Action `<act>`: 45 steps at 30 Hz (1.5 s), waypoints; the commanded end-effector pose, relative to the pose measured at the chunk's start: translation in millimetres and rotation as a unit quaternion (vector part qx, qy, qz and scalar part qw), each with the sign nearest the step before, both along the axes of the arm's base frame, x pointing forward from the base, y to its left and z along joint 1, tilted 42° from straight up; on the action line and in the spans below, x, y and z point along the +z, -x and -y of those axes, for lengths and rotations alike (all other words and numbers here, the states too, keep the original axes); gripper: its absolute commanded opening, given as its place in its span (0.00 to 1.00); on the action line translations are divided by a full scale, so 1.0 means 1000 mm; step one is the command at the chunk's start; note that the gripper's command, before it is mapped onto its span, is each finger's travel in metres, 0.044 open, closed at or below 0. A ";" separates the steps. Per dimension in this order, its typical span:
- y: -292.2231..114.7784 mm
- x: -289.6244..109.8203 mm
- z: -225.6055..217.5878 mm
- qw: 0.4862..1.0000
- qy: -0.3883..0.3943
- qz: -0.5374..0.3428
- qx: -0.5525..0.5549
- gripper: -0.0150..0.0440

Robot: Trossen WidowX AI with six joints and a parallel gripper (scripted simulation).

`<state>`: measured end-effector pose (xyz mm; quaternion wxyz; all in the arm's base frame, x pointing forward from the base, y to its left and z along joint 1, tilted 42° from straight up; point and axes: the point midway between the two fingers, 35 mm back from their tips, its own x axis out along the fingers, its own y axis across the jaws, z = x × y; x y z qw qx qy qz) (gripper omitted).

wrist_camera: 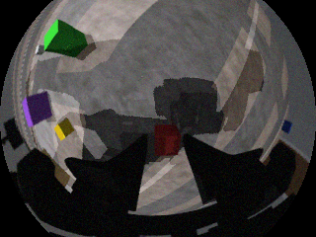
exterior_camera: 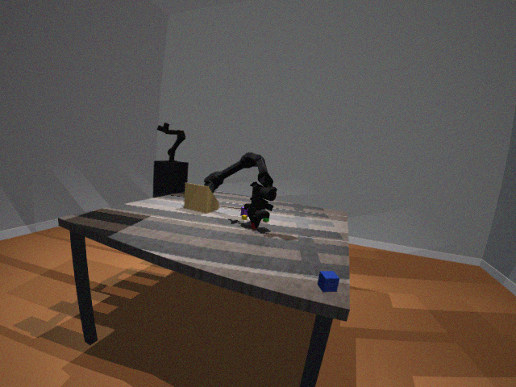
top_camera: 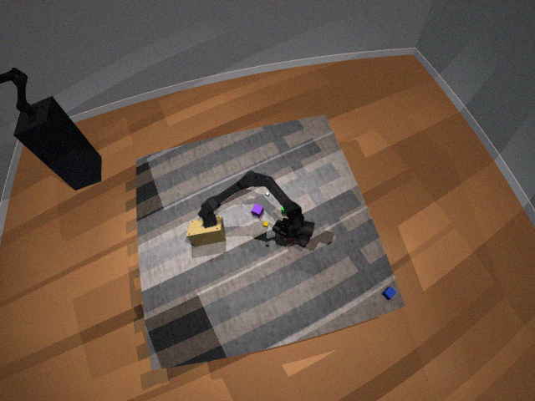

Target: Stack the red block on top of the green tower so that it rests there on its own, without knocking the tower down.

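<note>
The red block (top_camera: 290,241) (exterior_camera: 252,226) (wrist_camera: 167,140) sits low at the table top, mostly hidden by the gripper in the top and exterior views. My gripper (wrist_camera: 165,137) points down around it, its fingers partly closed. In the wrist view the block lies between the fingertips, with a narrow gap visible on each side, so the gripper is still open. The green tower (top_camera: 283,210) (exterior_camera: 265,219) (wrist_camera: 66,40) stands upright a short way off, at the upper left of the wrist view and partly hidden by the arm in the top and exterior views.
A purple block (top_camera: 257,210) (exterior_camera: 243,210) (wrist_camera: 38,109) and a small yellow block (top_camera: 265,224) (exterior_camera: 244,217) (wrist_camera: 64,128) lie toward the arm's tan base (top_camera: 206,235) (exterior_camera: 199,197). A tiny white piece (top_camera: 267,193) lies beyond them. A blue block (top_camera: 389,292) (exterior_camera: 328,280) (wrist_camera: 286,126) sits near the table's corner.
</note>
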<state>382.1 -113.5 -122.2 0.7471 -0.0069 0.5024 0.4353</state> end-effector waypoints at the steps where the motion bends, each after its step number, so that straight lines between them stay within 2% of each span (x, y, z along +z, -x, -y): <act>1: 0.000 0.000 0.000 1.000 -0.002 -0.001 -0.002 0.42; 2: 0.000 0.000 0.000 1.000 -0.002 -0.001 -0.002 0.38; 9: 0.000 0.000 0.000 1.000 -0.002 -0.001 -0.002 0.30; 10: 0.000 0.001 0.001 1.000 -0.002 -0.001 -0.002 0.25; 36: 0.013 0.085 0.073 1.000 0.000 -0.001 -0.002 0.25; 45: 0.015 0.086 0.075 1.000 -0.003 -0.004 -0.003 0.25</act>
